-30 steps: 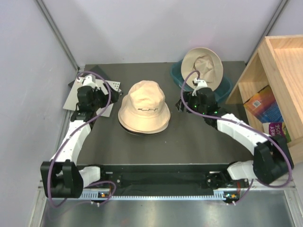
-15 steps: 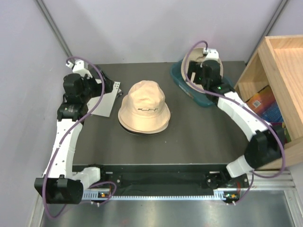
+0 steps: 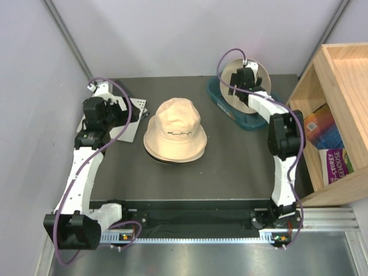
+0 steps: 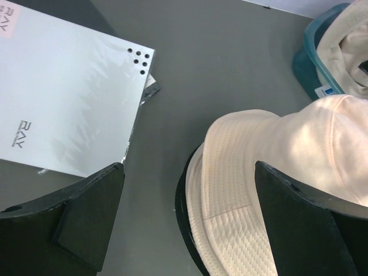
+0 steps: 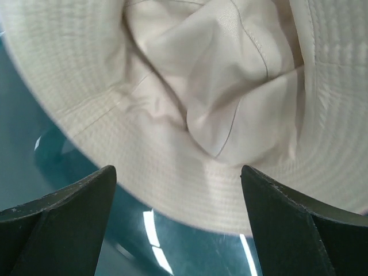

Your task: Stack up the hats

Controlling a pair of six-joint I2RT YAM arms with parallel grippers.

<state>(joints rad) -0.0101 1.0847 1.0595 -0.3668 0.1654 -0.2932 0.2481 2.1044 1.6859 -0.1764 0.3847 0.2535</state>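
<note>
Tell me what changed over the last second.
The right gripper swung from just in front of the teal tub to over it, and now hangs open above the upturned cream hat inside, gripping nothing. The left gripper shifted slightly near the white sheet, open throughout. The stacked hats at centre stayed put.

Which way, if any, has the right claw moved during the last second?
Yes: the right claw went back, from the teal tub's near side to above it.
</note>
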